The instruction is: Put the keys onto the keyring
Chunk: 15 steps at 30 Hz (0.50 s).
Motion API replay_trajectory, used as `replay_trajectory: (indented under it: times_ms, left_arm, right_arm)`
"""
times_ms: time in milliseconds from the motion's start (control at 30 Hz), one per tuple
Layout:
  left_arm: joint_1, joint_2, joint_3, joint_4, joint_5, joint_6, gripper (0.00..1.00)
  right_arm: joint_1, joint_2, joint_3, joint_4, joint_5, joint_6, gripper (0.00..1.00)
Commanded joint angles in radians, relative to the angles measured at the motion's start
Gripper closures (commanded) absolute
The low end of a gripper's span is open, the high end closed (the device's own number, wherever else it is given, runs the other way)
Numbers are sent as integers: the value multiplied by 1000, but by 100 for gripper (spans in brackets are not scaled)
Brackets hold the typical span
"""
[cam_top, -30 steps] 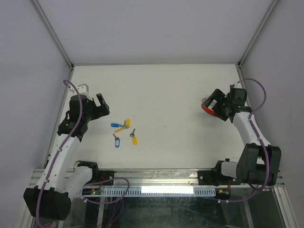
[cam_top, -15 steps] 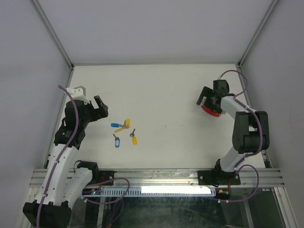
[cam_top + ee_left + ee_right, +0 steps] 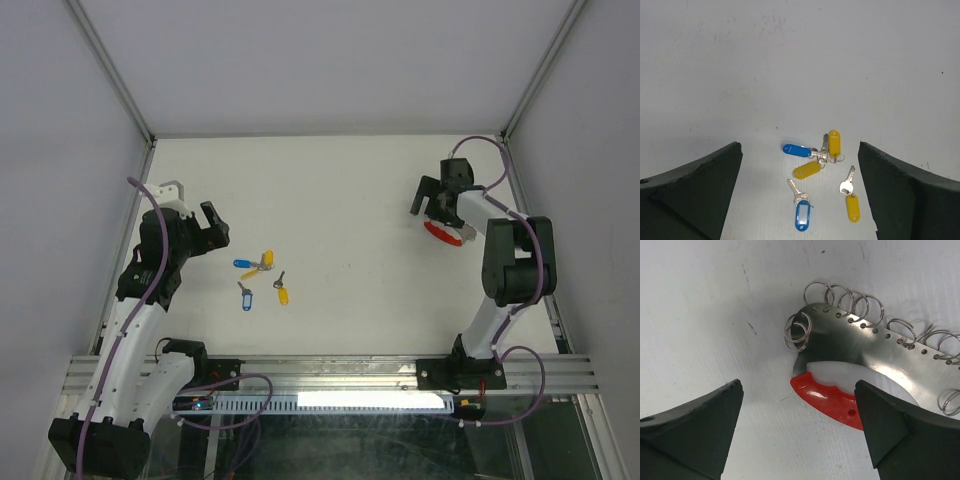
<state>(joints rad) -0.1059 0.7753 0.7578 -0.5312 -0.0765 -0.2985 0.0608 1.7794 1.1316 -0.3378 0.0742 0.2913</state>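
left gripper (image 3: pixel 215 227): jaws wide apart, empty. Small silver metal keys (image 3: pixel 262 278) with blue and yellow plastic tags lie loose on the white table (image 3: pixel 340 180) at its 4 o'clock. right gripper (image 3: pixel 430 200): jaws spread, gripping nothing, over the red plastic crescent keyring (image 3: pixel 830 395) with its silvery ringed plate, at the table's 3 o'clock.

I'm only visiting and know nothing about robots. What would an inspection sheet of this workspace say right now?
Surface: white tabletop, faint scuffs.
Job's things: small metal keys with blue and yellow plastic tags, loose cluster, left side; red-handled metal keyring with wire loops, lying right side.
Clutter: nothing seen.
Grippers: left gripper open, empty, facing the keys; right gripper open, empty, over the keyring.
Cables: purple cables along both arms, away from the keys.
Surroundings: grey walls, metal frame posts.
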Motion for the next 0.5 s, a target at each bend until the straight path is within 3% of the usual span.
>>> replay_trajectory:
  times_ms: [0,467]
  left_arm:
    - [-10,8,2,42,26,11,1]
    - [-11,14,2,42,33,10,1]
  right_arm:
    - [12,23,58,8,-10,-23,4]
    - [112,69,45,-39,-22,-48,7]
